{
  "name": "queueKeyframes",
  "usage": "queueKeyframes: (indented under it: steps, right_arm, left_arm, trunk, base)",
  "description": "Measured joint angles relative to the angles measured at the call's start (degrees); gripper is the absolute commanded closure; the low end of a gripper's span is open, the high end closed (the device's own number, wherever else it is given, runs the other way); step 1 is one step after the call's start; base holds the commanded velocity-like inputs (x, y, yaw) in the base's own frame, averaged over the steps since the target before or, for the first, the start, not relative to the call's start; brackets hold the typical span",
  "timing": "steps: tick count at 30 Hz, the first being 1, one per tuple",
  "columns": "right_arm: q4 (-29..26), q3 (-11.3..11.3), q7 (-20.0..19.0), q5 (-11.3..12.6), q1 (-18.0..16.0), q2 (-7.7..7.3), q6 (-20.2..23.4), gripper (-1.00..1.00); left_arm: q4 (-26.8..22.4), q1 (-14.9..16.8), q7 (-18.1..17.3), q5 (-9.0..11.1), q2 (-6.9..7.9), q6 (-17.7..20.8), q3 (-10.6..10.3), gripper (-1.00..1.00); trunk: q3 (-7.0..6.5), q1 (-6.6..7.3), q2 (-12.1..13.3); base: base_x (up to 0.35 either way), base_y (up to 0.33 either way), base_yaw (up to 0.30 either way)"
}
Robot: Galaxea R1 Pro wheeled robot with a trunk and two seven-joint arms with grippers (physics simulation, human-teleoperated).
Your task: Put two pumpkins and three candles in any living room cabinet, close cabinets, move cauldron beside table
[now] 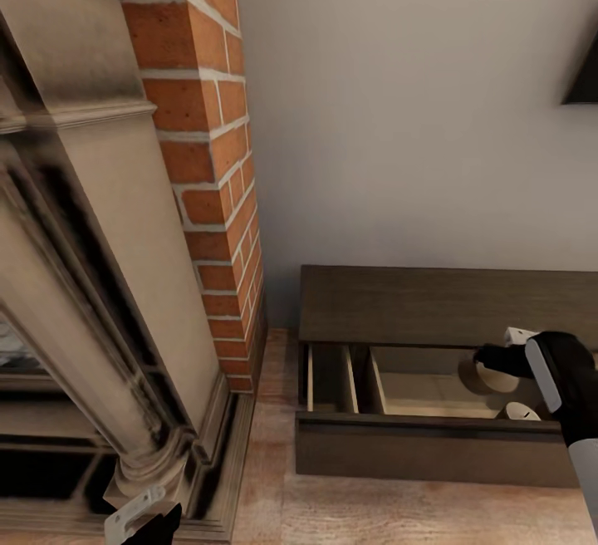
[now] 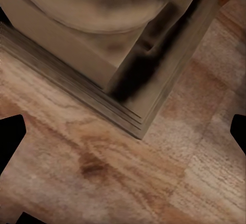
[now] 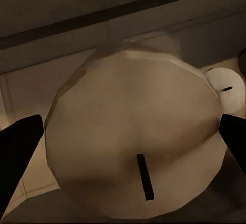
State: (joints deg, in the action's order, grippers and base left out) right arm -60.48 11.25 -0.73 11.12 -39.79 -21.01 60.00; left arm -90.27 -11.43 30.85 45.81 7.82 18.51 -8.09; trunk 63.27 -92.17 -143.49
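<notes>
Right pincer is over the open drawer of the cabinet, and it's clamped on a candle, fingers pressed against the two sides of that squat cream body. The wrist view looks straight down on the wick. The candle hangs above the pale drawer interior, near the right end, and another candle already lies in the drawer just beside it, close to the front wall.

Judging by the shape, this is a light, stiff little piece, smooth-sided and rounded, so it could roll or slip if pinched off-centre. The broad middle, across the widest part, looks the safest hold, and that is about where the fingers sit.

Left pincer hangs low by the fireplace base, over the wood floor, fingers spread wide and empty.

Release looks like the step in hand.
</notes>
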Motion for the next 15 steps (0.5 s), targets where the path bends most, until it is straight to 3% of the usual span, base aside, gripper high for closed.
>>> queueKeyframes:
  steps: [12,15]
  right_arm:
    - [4.7,-0.3,0.1,0.0,-0.3,0.91,0.0,1.00]
    - [5.4,-0.3,0.1,0.2,-0.7,0.96,0.0,1.00]
  left_arm:
    - [0.0,0.0,0.0,0.0,-0.03,0.0,0.0,-1.00]
    - [0.0,0.0,0.1,0.0,-0.07,0.0,-0.1,-1.00]
  trunk:
    - [0.00,0.00,0.0]
    - [0.00,0.00,0.0]
  base:
    - [0.000,-0.001,0.000]
    - [0.057,-0.124,0.000]
